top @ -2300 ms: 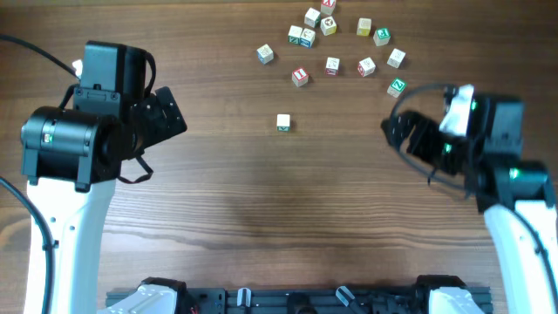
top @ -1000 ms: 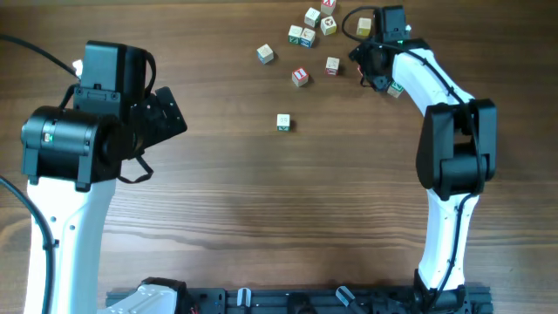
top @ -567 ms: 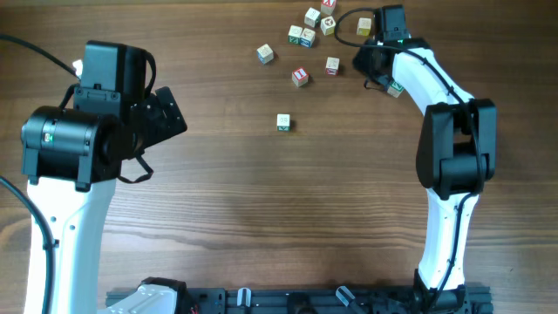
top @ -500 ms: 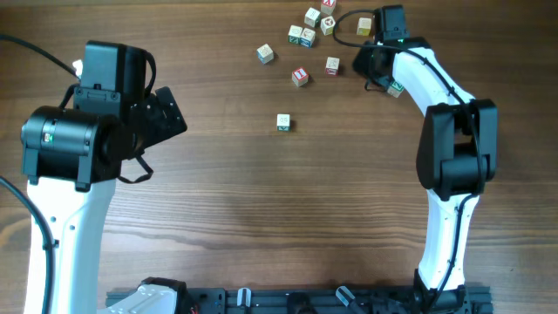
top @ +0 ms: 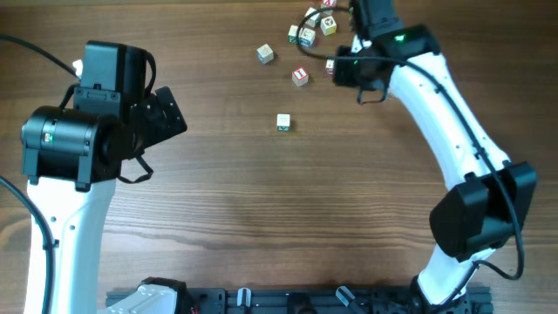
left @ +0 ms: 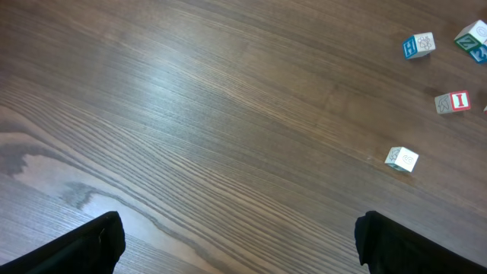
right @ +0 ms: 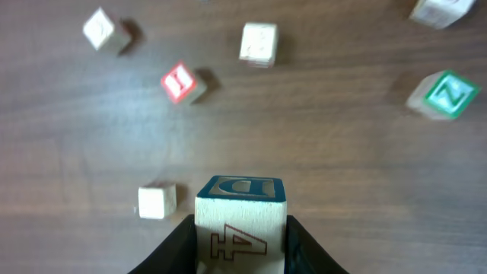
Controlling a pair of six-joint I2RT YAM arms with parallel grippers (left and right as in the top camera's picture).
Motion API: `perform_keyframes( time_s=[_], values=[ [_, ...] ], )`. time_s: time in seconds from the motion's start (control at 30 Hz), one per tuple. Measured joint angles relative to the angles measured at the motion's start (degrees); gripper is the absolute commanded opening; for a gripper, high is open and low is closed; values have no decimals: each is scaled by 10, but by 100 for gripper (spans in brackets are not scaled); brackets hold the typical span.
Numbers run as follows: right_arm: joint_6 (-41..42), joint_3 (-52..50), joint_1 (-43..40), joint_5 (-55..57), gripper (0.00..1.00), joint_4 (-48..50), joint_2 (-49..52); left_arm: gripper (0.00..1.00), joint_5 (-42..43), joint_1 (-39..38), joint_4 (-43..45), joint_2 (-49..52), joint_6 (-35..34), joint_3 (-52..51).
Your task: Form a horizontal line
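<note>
My right gripper (right: pixel 241 245) is shut on a whitish cube (right: pixel 241 219) with a blue D on top and a red 4 on its side, held above the table. Seen from overhead, this gripper (top: pixel 343 70) hovers over the right part of the cube cluster. A single cube (top: pixel 283 123) lies alone near the table's middle, also in the left wrist view (left: pixel 402 158). My left gripper (left: pixel 243 245) is open over bare wood, far left of the cubes (top: pixel 170 118). No horizontal line of joined cubes is in view.
Loose cubes lie scattered at the back: a red I cube (right: pixel 179 82), a green Z cube (right: pixel 443 95), a plain one (right: pixel 157 201), and others (top: pixel 265 54) (top: pixel 300 77) (top: pixel 305 37). The right arm (top: pixel 453 113) spans the table's right side.
The right gripper closed on a cube in the cluster, then lifted and swung left with it. The left arm has not moved.
</note>
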Motion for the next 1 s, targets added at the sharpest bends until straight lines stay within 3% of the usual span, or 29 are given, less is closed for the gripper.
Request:
perform_keyframes(
  time_s=[0.37,0.53,0.83,0.9,1.0],
  values=[
    [27,-192,85,8,30,205,3,100,0,0,0,0,0,0],
    [38,-228,108,8,30,266,7,100,0,0,0,0,0,0],
    [61,-231,120,21,30,284,57,100,0,0,0,0,0,0],
    [67,-231,120,30,38,282,57,100,0,0,0,0,0,0],
    [76,-231,120,35,39,280,57,100,0,0,0,0,0,0]
  ],
)
